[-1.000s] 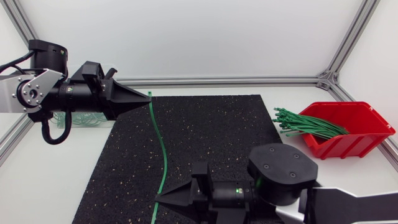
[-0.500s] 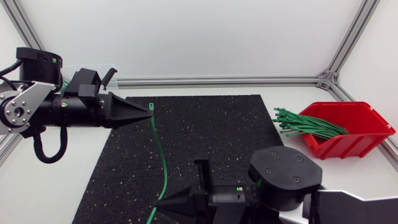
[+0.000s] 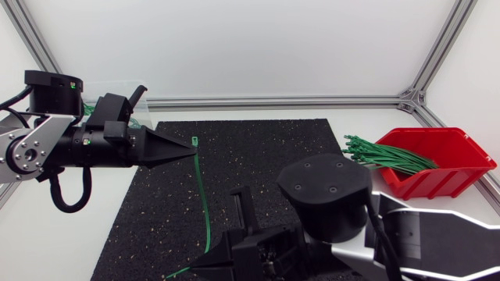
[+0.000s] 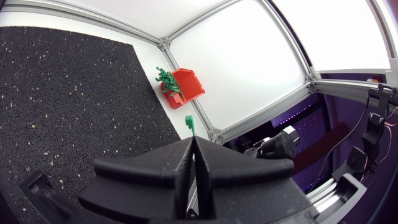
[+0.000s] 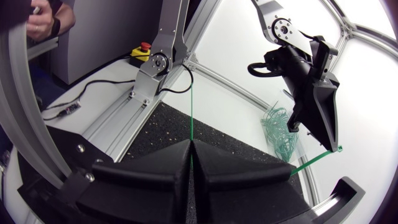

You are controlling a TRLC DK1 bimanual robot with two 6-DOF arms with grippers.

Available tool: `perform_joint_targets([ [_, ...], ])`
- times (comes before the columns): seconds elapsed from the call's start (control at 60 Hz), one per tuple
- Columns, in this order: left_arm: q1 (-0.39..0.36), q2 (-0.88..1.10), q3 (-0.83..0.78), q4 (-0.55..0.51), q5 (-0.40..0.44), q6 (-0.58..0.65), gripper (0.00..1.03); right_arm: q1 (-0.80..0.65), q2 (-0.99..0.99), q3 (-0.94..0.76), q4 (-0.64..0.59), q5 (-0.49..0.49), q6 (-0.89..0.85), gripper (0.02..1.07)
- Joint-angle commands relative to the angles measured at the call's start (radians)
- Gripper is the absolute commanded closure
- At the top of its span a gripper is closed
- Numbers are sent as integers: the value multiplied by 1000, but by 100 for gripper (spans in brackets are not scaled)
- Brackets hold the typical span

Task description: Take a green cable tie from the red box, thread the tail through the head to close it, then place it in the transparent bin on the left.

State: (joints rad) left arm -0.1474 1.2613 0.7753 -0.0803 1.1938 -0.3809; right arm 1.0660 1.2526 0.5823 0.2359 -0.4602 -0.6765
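**Fig. 1.** 1 green cable tie (image 3: 201, 195) spans the black mat (image 3: 266, 156) between 2 pincers. The left gripper (image 3: 190, 148) is clenched on its head end, the right gripper (image 3: 201, 264) clenched near its tail. Likely faults: the thin strap slips or twists in either grip, so the tail misses the small head slot — or it buckles if pushed off-line. Spare ties (image 3: 383, 156) fill the red box (image 3: 449, 178). The transparent bin (image 3: 87, 101) lies behind the left arm (image 3: 47, 144) — partly hidden.
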Motion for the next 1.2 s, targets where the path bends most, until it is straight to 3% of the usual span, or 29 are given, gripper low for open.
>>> perform_joint_targets([
  [0.0,-4,-26,-36,14,0,25,100,-6,-36,67,-78,-40,98,101],
  [0.2,-9,-33,-48,56,-2,30,100,-92,-42,209,-267,-258,413,101],
  [0.283,-9,-34,-50,66,-3,33,99,-146,-16,258,-330,-271,641,101],
  [0.4,-11,-39,-50,73,-5,51,99,-166,19,306,-414,-339,683,101],
  [0.583,-21,-53,-57,74,-33,91,99,-258,77,378,-415,-529,879,101],
  [0.7,-46,-86,-77,77,-77,112,99,-290,99,410,-411,-591,994,101],
  [1.017,-149,-220,-130,129,-246,125,99,-308,76,418,-360,-664,1286,101],
  [1.183,-172,-252,-130,137,-264,125,99,-327,47,410,-363,-673,1434,101],
])
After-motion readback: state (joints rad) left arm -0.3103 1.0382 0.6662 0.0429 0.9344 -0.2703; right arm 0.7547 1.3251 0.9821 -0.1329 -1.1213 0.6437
